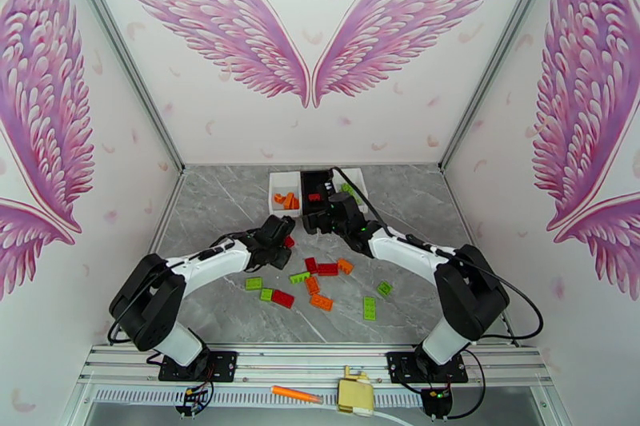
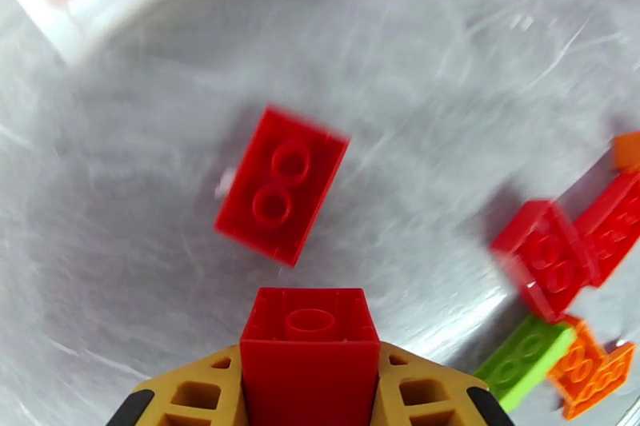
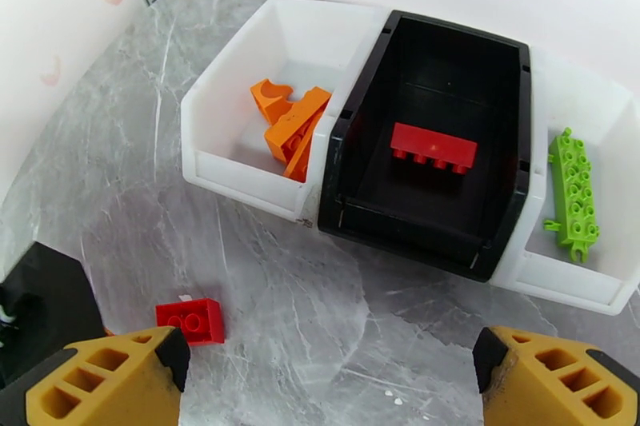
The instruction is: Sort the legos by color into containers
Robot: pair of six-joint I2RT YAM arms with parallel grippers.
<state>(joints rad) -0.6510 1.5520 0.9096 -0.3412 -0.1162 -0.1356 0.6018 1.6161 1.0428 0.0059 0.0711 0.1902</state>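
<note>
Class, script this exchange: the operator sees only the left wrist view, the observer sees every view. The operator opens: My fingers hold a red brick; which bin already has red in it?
Observer: The black bin, middle of the row, holds a long red brick.
Operator: So my held red brick goes there. What lies in the white bin right of it?
Observer: One long green brick.
Operator: Is the right gripper carrying anything?
Observer: No, its fingers stand wide open with nothing between them.
</note>
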